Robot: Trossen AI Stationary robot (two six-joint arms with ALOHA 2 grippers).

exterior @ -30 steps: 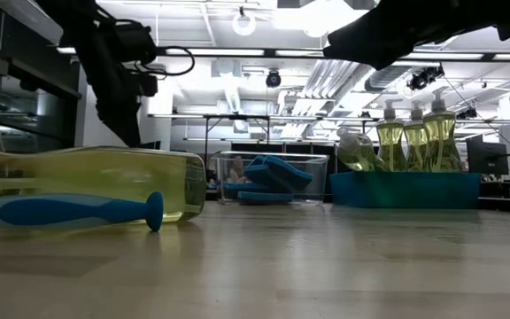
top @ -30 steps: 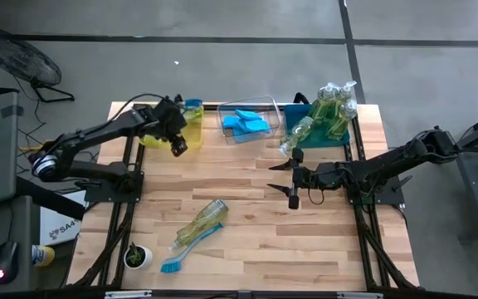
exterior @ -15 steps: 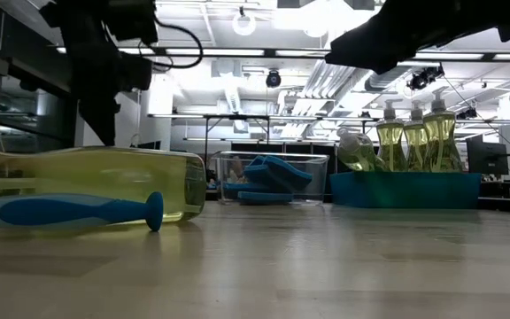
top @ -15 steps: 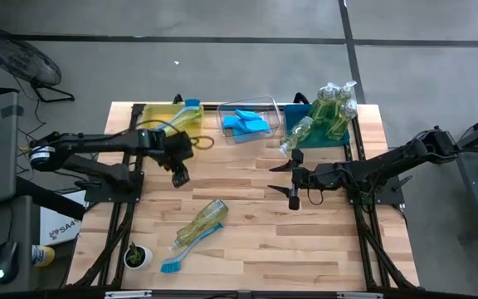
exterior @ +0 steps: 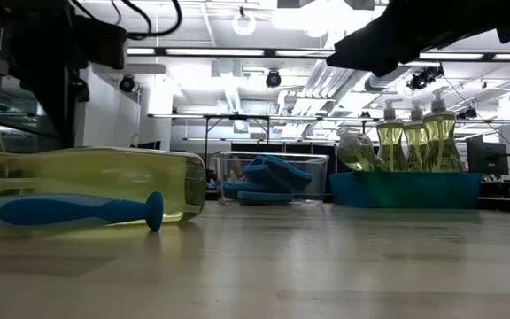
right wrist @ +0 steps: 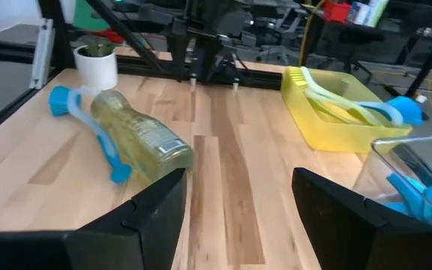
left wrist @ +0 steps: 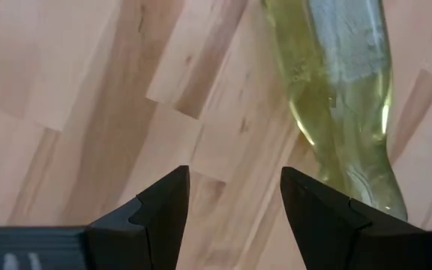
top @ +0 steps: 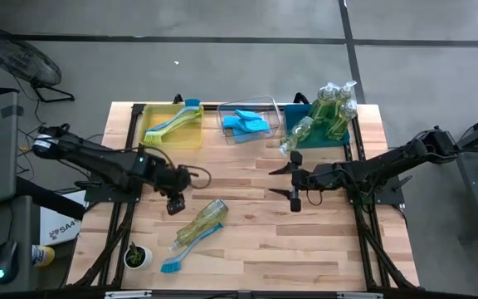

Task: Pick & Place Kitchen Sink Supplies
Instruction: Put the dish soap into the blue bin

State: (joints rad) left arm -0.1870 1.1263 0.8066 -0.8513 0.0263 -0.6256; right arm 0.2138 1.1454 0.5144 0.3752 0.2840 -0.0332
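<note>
A clear yellow-green soap bottle (top: 202, 222) lies on its side near the table's middle. A blue dish brush (top: 181, 253) lies along its near side. My left gripper (top: 175, 203) hovers open just left of the bottle; in the left wrist view bare wood shows between its fingers (left wrist: 235, 199), with the bottle (left wrist: 343, 97) off to one side. My right gripper (top: 293, 178) hangs open over the table's centre right, facing the bottle (right wrist: 137, 139) and the brush (right wrist: 88, 124). In the low view the bottle (exterior: 87, 182) and brush handle (exterior: 78, 211) rest on the tabletop.
Along the far edge stand a yellow bin (top: 173, 126) with brushes, a clear bin (top: 247, 122) with blue sponges, and a teal bin (top: 326, 129) with upright soap bottles. A small potted plant (top: 137, 256) stands at the near left corner.
My left gripper has swung from over the yellow bin toward the table's near edge and turned about, ending beside the lying bottle. Its fingers stayed open. The yellow bin and its brushes are uncovered now. The bottle and the brush have not moved.
</note>
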